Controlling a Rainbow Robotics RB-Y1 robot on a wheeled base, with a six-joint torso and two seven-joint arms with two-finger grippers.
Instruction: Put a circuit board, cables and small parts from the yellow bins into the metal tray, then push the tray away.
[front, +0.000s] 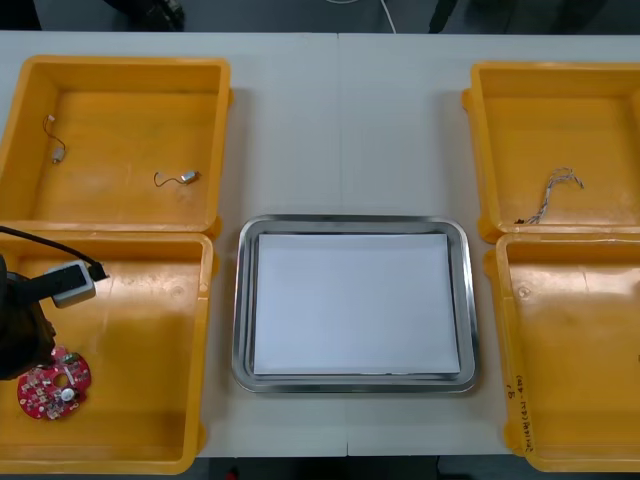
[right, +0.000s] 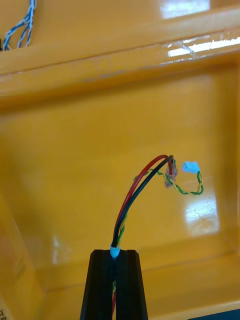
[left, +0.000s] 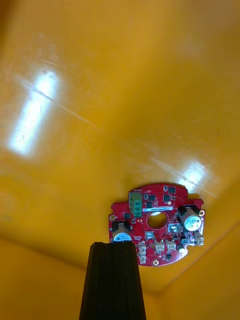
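**Right tool grips a cable, left tool closed beside the board**

The right tool is pinching a cable. Its red and black strands, with a thin yellow-green twist, arch up out of the fingertips above the floor of a yellow bin.

At the lower left of the front frame, the left arm hangs over the near left bin. The left tool has its fingers pressed together, with the tips just beside the rim of the round red circuit board. The board lies flat on the bin floor, and whether the tips touch it cannot be told.

The metal tray, white inside, sits at centre frame on the surface, between the bins. At the upper left, two small metal parts rest in the far left bin. At the upper right, a blue and white cable lies in the far right bin.
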